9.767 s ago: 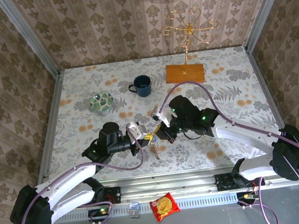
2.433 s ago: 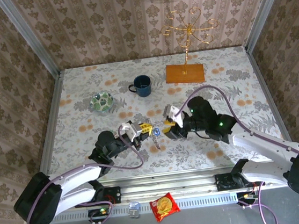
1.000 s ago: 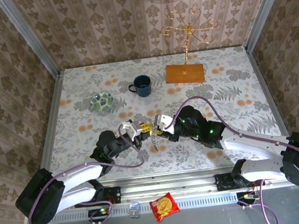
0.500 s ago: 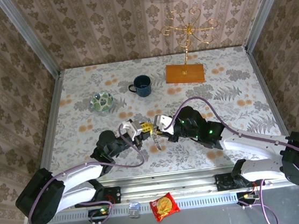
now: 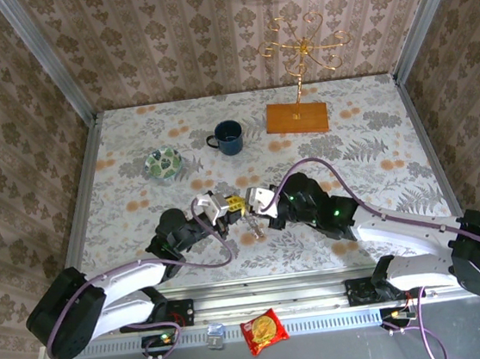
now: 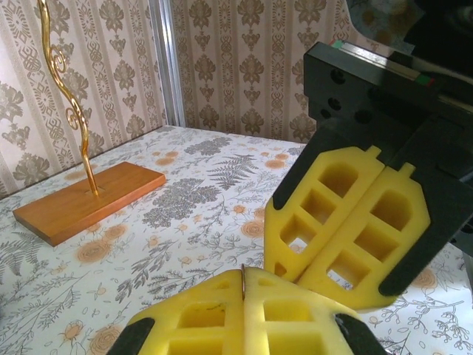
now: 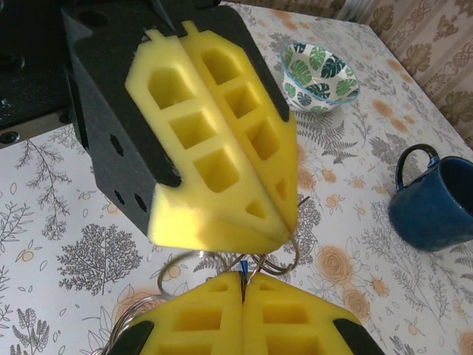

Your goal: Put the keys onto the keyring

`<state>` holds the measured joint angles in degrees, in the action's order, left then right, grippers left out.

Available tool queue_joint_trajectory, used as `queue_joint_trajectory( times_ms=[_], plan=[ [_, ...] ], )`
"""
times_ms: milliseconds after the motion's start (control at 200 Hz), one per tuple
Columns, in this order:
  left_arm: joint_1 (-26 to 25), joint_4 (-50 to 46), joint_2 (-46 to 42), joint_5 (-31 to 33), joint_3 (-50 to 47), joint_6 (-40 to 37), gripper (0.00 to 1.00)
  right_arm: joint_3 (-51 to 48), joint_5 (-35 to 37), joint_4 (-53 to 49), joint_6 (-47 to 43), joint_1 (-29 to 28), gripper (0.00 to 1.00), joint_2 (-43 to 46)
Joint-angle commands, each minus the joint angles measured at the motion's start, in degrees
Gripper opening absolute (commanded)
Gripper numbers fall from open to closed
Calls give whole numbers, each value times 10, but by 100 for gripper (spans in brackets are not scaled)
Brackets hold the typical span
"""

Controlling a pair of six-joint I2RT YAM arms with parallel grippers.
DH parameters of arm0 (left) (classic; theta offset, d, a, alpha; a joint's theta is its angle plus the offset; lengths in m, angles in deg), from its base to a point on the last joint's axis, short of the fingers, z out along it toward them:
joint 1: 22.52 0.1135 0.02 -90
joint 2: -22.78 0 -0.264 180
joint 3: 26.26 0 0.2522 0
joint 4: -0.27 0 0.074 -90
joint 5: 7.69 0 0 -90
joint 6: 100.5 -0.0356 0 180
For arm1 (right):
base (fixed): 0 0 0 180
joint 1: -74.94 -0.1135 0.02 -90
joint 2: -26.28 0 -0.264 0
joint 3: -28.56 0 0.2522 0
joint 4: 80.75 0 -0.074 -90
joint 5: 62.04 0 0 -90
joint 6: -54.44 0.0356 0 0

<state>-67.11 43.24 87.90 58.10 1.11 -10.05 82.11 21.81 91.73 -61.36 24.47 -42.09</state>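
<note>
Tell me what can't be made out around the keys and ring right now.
Right wrist: left end effector covers most of the ring; mug cut by the right edge.
Left wrist: right end effector blocks what hangs behind it; stand cut by the top edge.
Top view: keys too small to tell colours, or whether either is on the ring.

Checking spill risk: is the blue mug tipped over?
No, the blue mug stands upright on the table, its open mouth facing up.

staged lab booth: wallpapered walls [image 5: 205, 27], aluminium frame [image 5: 45, 59].
</note>
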Motion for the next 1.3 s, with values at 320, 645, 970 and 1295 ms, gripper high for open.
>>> queue_joint_trajectory(
  times_ms=[320, 645, 970, 1295],
  plan=[
    [2, 57, 10, -23, 18, 12, 0, -10, -38, -18, -5, 17, 29, 56],
    [42, 113, 33, -164, 20, 17, 0, -21, -233, -42, 86, 132, 28, 108],
    [44, 164, 74, -208, 35, 30, 0, -21, -274, 48, 161, 125, 29, 42],
    [43, 164, 76, -211, 37, 27, 0, -25, -286, 65, 173, 124, 27, 17]
  ],
)
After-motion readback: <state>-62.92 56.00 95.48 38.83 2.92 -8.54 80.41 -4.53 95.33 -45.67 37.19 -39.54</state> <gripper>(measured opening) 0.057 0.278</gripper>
